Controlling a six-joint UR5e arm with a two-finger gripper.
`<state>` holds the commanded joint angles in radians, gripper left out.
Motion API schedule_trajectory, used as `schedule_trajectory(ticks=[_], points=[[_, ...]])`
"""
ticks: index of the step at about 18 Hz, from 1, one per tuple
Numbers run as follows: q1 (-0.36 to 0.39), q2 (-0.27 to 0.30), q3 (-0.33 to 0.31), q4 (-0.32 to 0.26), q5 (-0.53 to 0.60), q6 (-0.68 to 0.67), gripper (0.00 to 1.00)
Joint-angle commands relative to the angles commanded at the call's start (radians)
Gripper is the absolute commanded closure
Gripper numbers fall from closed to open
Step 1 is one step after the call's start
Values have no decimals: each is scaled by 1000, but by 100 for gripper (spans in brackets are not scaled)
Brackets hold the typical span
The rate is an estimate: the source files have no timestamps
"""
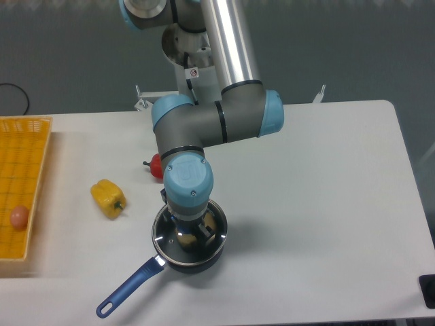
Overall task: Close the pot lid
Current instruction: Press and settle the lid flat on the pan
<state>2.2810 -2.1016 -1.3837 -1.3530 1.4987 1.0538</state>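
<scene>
1. One long blue handle (129,290) reaches toward the camera from the small round black saucepan (189,261), which sits near the front of the white worktop (319,204).
2. Over the pot lies the round transparent glass lid (163,234) with its thin metal rim; it looks seated, or very nearly so, on the pot's edge.
3. Directly above the lid's middle hangs the gripper (192,234), its wrist hiding the knob, so I cannot tell whether the fingers clasp it or have let go.
4. Glass like this is likely stiff, weighty for its size, slippery and breakable; the centre knob is the sensible place to hold it, and it wants setting down level rather than dropping.
5. Further left lie a yellow bell pepper (109,198) and, behind the arm, a red pepper (155,165).
6. At the far left edge stands a yellow plastic crate (24,170) holding a small pinkish egg-like object (19,216).
</scene>
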Motion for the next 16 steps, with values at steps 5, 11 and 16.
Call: schedule_trajectory(ticks=[5, 11, 16], points=[[-2, 0, -2, 0, 0, 0, 40], [-5, 0, -2, 0, -2, 0, 35], [-6, 0, -2, 0, 0, 0, 35]])
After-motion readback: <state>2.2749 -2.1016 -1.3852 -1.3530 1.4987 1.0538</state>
